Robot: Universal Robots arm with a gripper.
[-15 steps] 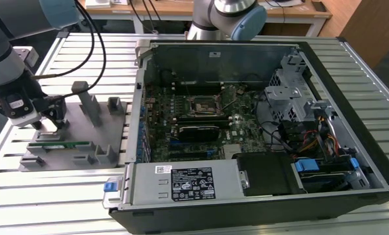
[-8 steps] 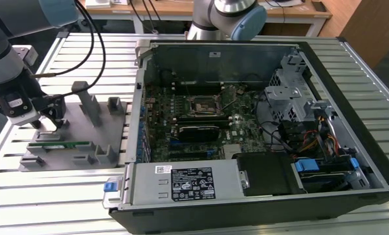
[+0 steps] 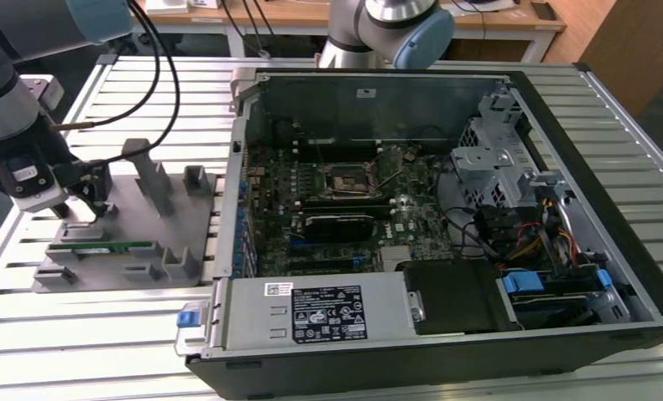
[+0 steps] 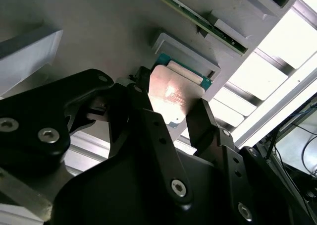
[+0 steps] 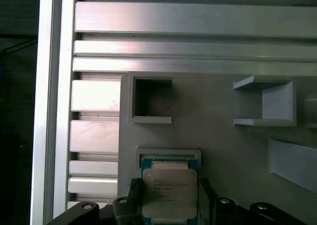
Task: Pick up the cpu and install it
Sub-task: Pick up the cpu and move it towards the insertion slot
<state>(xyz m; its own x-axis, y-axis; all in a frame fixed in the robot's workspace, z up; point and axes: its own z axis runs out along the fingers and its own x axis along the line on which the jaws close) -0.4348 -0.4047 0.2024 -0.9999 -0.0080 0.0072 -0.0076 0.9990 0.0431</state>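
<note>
The cpu (image 5: 170, 185) is a flat square chip with a silvery top and a thin green edge, lying at its shallow nest on the grey holder plate (image 5: 223, 145). My gripper (image 5: 170, 195) has its black fingers pressed against two opposite sides of the chip, so it is shut on it. In the second wrist view the cpu (image 4: 174, 93) glints between the same fingers (image 4: 200, 118). In the exterior view my gripper (image 3: 75, 205) hangs low over the holder plate (image 3: 131, 267) at that view's left. The open processor socket (image 3: 345, 177) lies on the motherboard inside the computer case.
The open computer case (image 3: 599, 167) fills the exterior view's middle and right, with a drive cage (image 3: 498, 159), cables and a power supply (image 3: 321, 313). A green memory stick (image 3: 107, 247) and upright grey posts (image 3: 154, 175) stand on the holder plate. Slatted aluminium table (image 3: 87, 334) lies all around.
</note>
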